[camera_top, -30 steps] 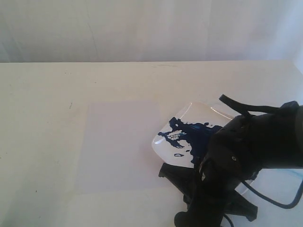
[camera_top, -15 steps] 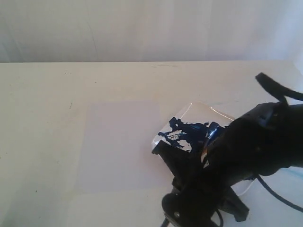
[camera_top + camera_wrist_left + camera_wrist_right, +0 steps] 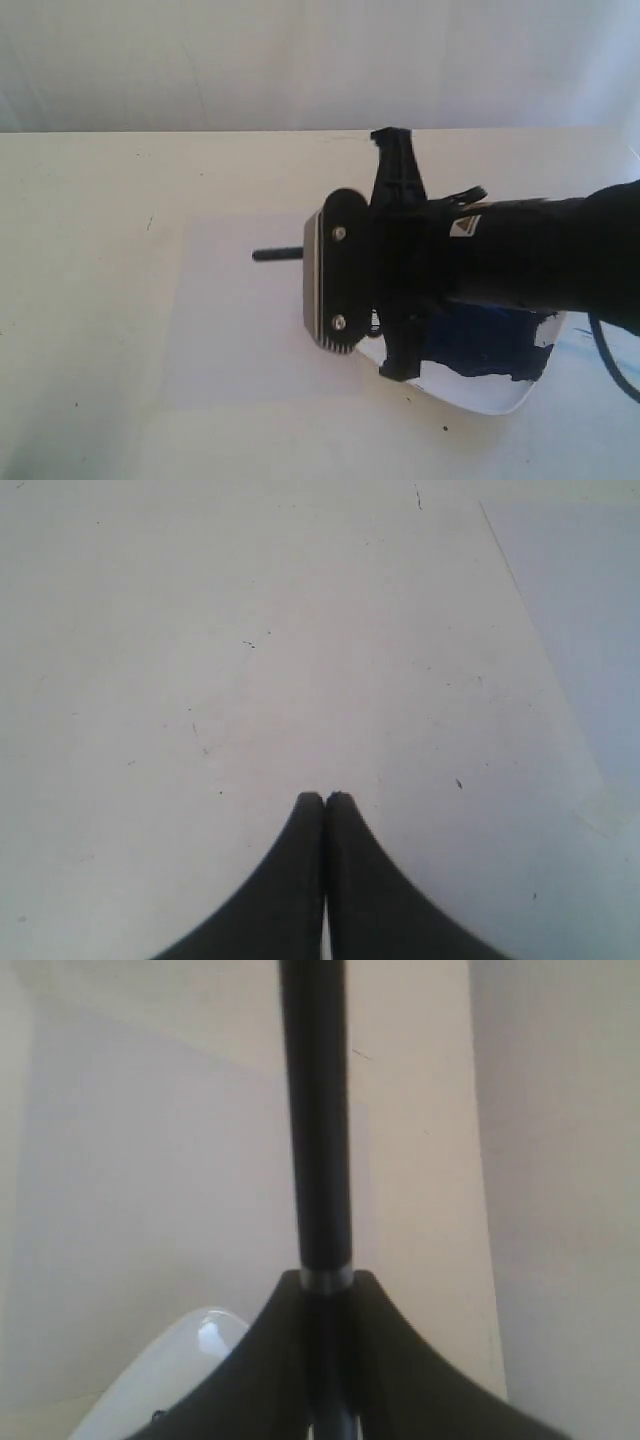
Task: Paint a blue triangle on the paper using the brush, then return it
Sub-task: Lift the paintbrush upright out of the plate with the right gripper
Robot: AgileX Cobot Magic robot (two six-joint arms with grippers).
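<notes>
Brush [image 3: 315, 1140] tight in right pincer [image 3: 327, 1285]

A white glossy plate [image 3: 470, 395] lies on the cream tabletop [image 3: 90, 320] toward the right of the exterior view, only partly in sight; a large dark blue paint blotch [image 3: 480, 345] covers much of its visible face, leaving the near rim bare and shining. Small dark specks [image 3: 247, 644] dot the tabletop; behind its far edge rises a pale, plain backdrop [image 3: 300, 60].
</notes>
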